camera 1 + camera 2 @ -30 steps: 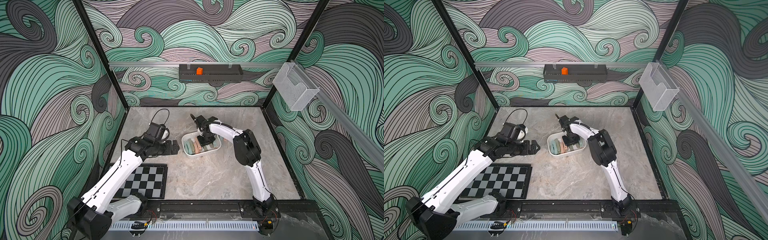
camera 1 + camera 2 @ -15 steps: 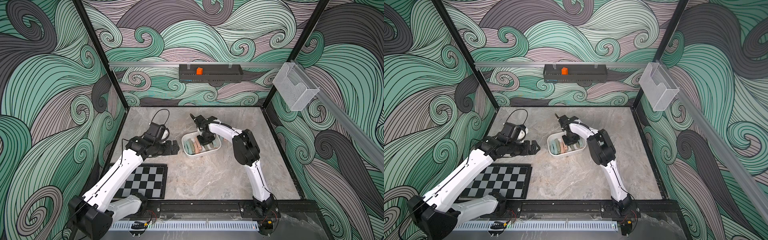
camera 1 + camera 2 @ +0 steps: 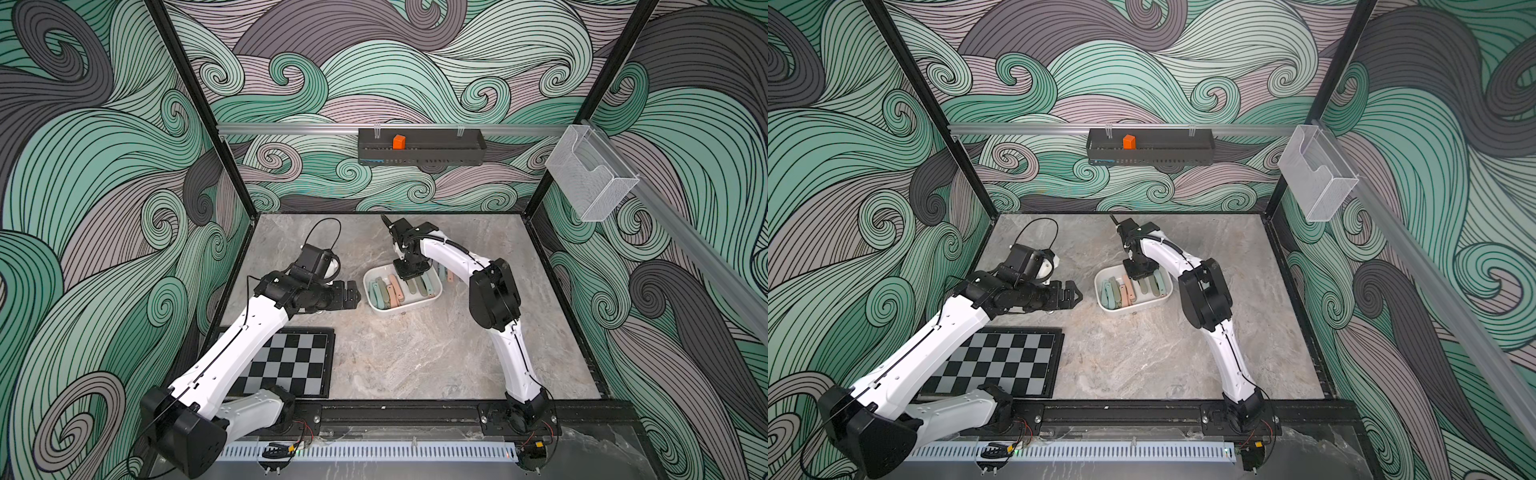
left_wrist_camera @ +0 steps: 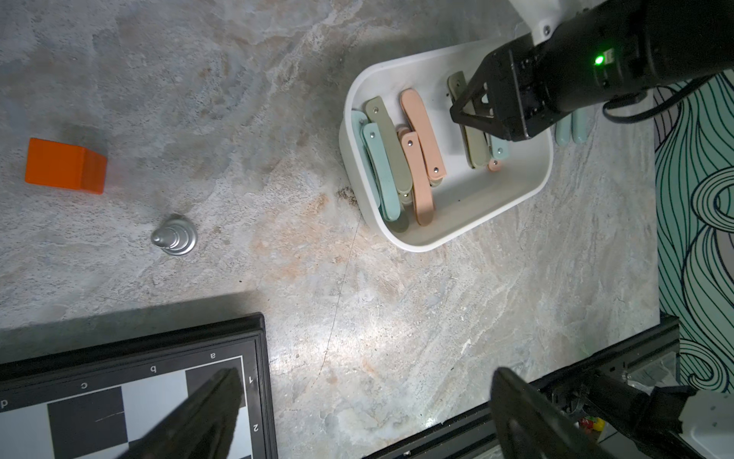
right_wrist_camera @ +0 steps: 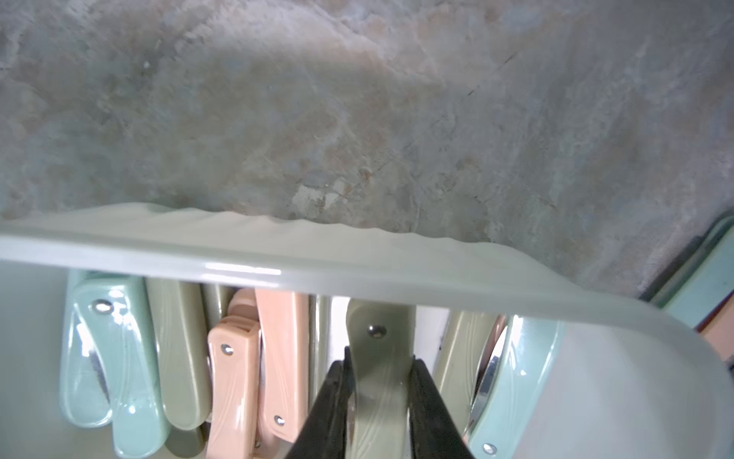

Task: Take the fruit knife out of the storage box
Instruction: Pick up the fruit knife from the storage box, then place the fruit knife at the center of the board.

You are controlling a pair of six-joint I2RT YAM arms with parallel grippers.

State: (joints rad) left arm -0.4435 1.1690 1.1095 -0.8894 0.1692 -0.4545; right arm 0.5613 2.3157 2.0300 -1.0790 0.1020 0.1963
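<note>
Right wrist: right pincer (image 5: 380, 359) tight on olive fruit knife (image 5: 377, 318) in storage box (image 5: 357, 258); left pincer (image 3: 356, 294) wide open

An olive-green fruit knife (image 5: 377, 318) is seen pinched between the black fingers (image 5: 333, 401) of the right gripper (image 5: 379, 357) inside the storage box (image 5: 357, 258) (its white rim bordered by marble tabletop (image 5: 357, 119)); pink knives (image 5: 234, 377) and teal knives (image 5: 115, 357) are laid alongside.

White storage box (image 4: 476, 222); olive fruit knife (image 5: 377, 330); others teal, perhaps peach; checkered grey-black chessboard (image 3: 291, 365).
</note>
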